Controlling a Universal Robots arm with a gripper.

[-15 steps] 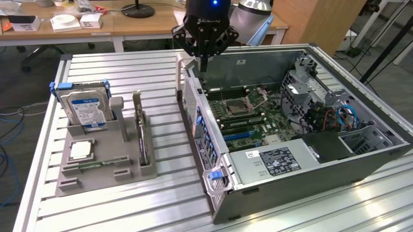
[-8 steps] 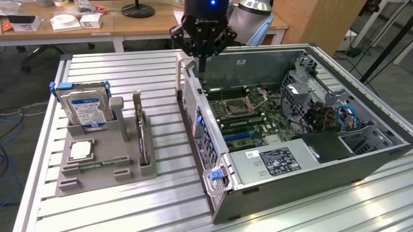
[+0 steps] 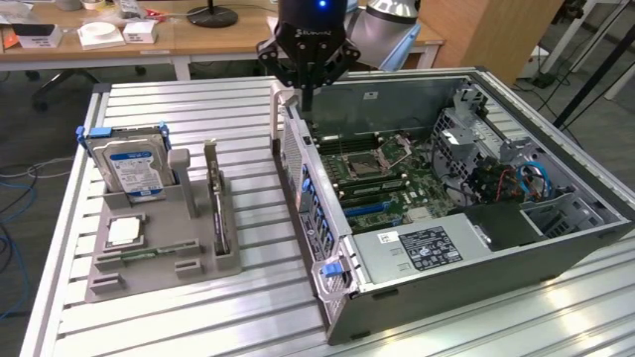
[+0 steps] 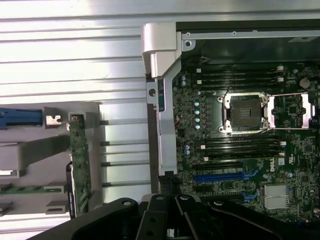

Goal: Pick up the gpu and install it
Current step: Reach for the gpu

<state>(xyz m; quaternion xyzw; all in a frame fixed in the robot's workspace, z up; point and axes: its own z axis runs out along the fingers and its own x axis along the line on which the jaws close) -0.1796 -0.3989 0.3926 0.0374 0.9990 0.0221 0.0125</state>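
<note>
The gpu stands on its long edge in a slot of the grey holder, at the exterior view's left of the open computer case. In the wrist view the gpu shows as a narrow green strip seen edge-on. My gripper hangs shut and holds nothing, above the case's side wall near the motherboard, well apart from the gpu. Its dark fingertips sit over the case edge beside the black memory slots.
In the holder, a hard drive with a blue label stands upright and a square silver processor chip lies flat. The motherboard's processor socket stands uncovered. A ribbed metal table carries everything; desks stand behind.
</note>
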